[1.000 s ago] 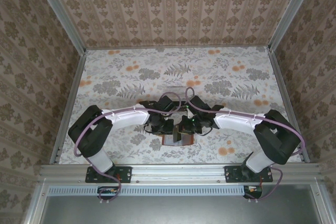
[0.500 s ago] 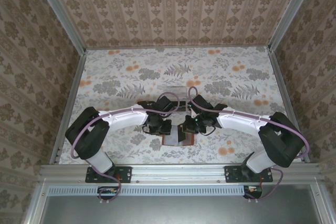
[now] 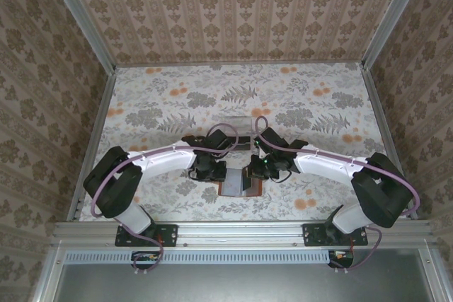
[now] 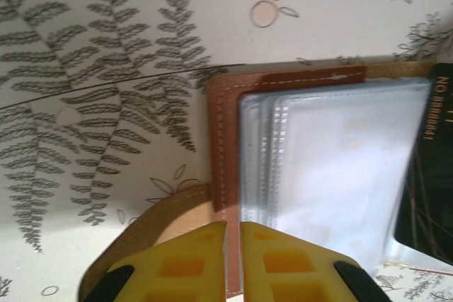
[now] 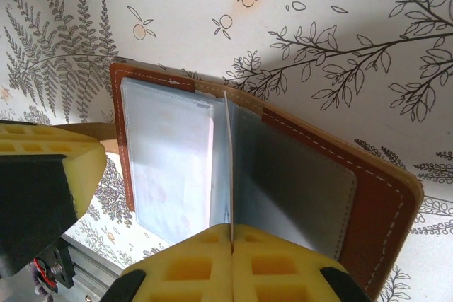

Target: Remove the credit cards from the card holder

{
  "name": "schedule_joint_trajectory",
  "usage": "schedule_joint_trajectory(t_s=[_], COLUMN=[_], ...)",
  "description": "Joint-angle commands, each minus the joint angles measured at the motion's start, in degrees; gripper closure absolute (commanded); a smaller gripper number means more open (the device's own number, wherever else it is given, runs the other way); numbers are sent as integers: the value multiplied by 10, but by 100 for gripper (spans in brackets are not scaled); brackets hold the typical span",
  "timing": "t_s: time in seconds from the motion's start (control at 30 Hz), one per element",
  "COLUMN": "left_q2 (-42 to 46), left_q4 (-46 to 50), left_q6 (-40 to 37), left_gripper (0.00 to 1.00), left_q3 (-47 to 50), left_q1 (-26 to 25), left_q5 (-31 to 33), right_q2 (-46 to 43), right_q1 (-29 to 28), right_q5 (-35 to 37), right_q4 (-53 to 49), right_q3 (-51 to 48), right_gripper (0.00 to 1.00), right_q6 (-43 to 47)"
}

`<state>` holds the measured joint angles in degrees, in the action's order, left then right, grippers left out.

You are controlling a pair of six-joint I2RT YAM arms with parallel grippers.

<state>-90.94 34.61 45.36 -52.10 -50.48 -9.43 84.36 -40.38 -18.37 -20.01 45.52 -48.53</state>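
Keeping the holder point(image 4: 221, 139) open on the table point(image 4: 106, 33). Hovering over its brown rim with the left gripper point(image 4: 233, 235), jaws almost together and empty. Clamping one thin dark card point(image 5: 228, 167), upright at the holder's middle, with the right gripper point(image 5: 232, 235), jaws fully together on it. Finding the dark card out of its sleeve, upright in the right gripper. Probably risky from here: pulling a leaf along with the card, so tearing it or dragging the whole holder up; also slipping off the thin card.

Dark card point(image 4: 428, 175) cut off at rt edge, print blurry; card holder point(image 3: 231, 188) partly covered from above.
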Motion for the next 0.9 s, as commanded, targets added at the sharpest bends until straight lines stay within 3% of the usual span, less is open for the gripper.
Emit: schedule_joint_trajectory(t_s=[0.0,0.43,0.87], left_q2=[8,-11,3], left_q4=[22,-3,-14], left_q6=[-3,-3,22], left_gripper=[87,88,88], left_q3=[9,40,46], left_q1=[4,-2,-15], left_q5=[10,-13,0], right_q2=[-6,38,55], right_q1=[2,3,11], right_q5=[8,2,3], right_q4=[-13,8,-45], right_q3=[-8,3,56], right_gripper=[94,94,94], right_q6=[-13,-10,33])
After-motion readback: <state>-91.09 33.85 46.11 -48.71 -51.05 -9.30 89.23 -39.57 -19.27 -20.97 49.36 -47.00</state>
